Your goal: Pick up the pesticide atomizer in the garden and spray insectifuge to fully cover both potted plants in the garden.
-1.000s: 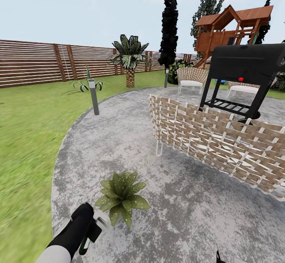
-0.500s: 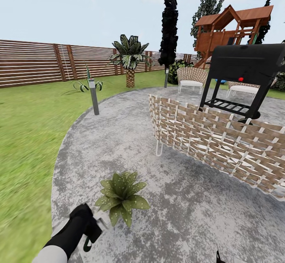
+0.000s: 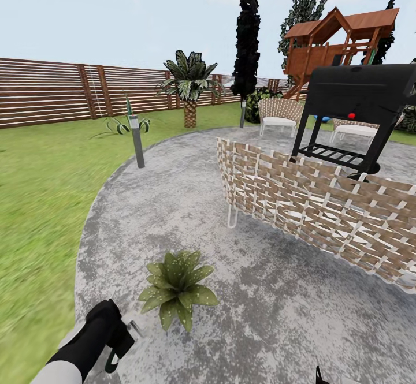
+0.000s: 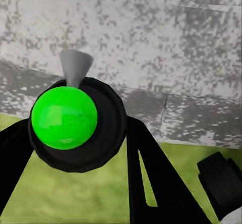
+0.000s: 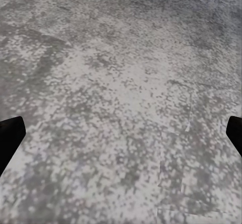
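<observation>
mottled grey stone patio (image 3: 190, 211) runs under me, green lawn (image 3: 40, 199) beside it on my left and a brown slat fence (image 3: 52, 89) behind. one potted plant (image 3: 176, 287) sits on the stone just ahead of my left arm, and i can see whitish specks (image 3: 186, 296) dotted over its broad leaves.

my left gripper (image 3: 118, 346) is low at the patio's edge, just short of the plant and apart from it. it is clamped around the sprayer (image 3: 115, 358): in the head view a bit of white and dark green pokes out below the black fingers. in the left wrist view the sprayer's round top (image 4: 64, 117) is bright green in a dark ring, with a small grey nozzle (image 4: 75, 66) pointing toward the stone, the fingers (image 4: 151, 178) tight against it.

in the right wrist view my right gripper (image 5: 121, 135) hangs over bare stone, its two dark fingertips (image 5: 10, 138) spread wide with nothing between them.

farther off stand a woven wicker seat (image 3: 312, 211), a black grill (image 3: 358, 112), a grey post light (image 3: 137, 140), a palm (image 3: 189, 86) and a wooden playhouse (image 3: 341, 43).
</observation>
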{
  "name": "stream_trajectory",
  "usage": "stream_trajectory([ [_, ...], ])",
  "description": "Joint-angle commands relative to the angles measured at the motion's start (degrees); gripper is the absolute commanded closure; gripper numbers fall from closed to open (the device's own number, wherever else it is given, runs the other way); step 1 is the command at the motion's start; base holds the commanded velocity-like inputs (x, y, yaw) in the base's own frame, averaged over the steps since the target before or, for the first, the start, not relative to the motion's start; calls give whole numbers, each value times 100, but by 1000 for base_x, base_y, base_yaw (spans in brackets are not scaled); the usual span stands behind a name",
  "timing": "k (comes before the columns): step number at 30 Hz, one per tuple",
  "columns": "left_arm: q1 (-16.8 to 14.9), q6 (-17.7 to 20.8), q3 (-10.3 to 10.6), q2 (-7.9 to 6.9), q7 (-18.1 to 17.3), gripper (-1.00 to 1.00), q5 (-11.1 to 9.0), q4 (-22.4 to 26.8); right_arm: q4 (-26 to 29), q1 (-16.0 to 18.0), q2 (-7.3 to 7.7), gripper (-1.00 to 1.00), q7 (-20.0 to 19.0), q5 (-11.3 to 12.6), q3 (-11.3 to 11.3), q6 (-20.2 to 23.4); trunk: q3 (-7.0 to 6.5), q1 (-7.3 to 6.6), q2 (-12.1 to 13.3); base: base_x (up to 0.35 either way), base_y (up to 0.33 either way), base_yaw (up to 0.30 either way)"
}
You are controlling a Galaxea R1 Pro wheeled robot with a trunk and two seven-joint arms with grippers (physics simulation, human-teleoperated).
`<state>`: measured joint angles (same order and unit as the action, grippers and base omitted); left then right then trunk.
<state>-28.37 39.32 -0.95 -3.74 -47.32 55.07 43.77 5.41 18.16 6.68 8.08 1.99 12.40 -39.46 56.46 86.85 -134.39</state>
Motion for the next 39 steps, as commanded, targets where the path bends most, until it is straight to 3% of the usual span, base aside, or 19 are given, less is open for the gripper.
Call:
stream_trajectory([
  [1,-23,20,-10,27,-45,100,41,30,-5,4,0,-100,9,20,-17,-17,5,-1,-2,0,0,0],
  [6,-164,59,13,62,-96,100,38,66,-5,2,0,-100,9,21,-10,-17,5,-1,-2,0,0,0],
  [9,-590,106,27,-4,-637,100,105,62,-5,4,0,-100,9,21,-10,-17,5,-1,-2,0,0,0],
  [11,-663,108,31,-16,-823,100,113,61,-5,2,0,-100,9,21,-10,-17,5,-1,-2,0,0,0],
  [23,-824,127,28,-54,-945,100,182,60,-12,3,6,-100,9,13,-16,-17,5,-1,-2,-106,187,0],
  [24,-959,135,35,-37,-974,100,276,56,-13,4,8,-100,9,13,-13,-17,5,-1,-2,47,262,0],
  [26,-1303,181,45,37,-1330,100,738,36,-13,4,12,-100,9,12,-13,-17,5,-1,-2,16,120,0],
  [27,-1429,194,44,71,-1634,100,1043,46,-13,1,15,-100,9,12,-11,-17,5,-1,-2,6,43,0],
  [28,-1572,202,41,127,-2112,100,1487,55,-13,2,17,-100,9,12,-10,-17,5,-1,-2,2,17,0],
  [30,-1714,209,35,168,-2685,100,2009,64,-13,3,18,-100,9,12,-10,-17,5,-1,-2,1,17,0],
  [33,-1769,212,32,190,-2901,100,2209,70,-13,4,18,-100,9,12,-10,-17,5,-1,-2,13,105,0],
  [39,-1724,195,-6,144,-2885,100,2265,70,-13,1,18,-100,9,12,-10,-17,5,-1,-2,52,236,0],
])
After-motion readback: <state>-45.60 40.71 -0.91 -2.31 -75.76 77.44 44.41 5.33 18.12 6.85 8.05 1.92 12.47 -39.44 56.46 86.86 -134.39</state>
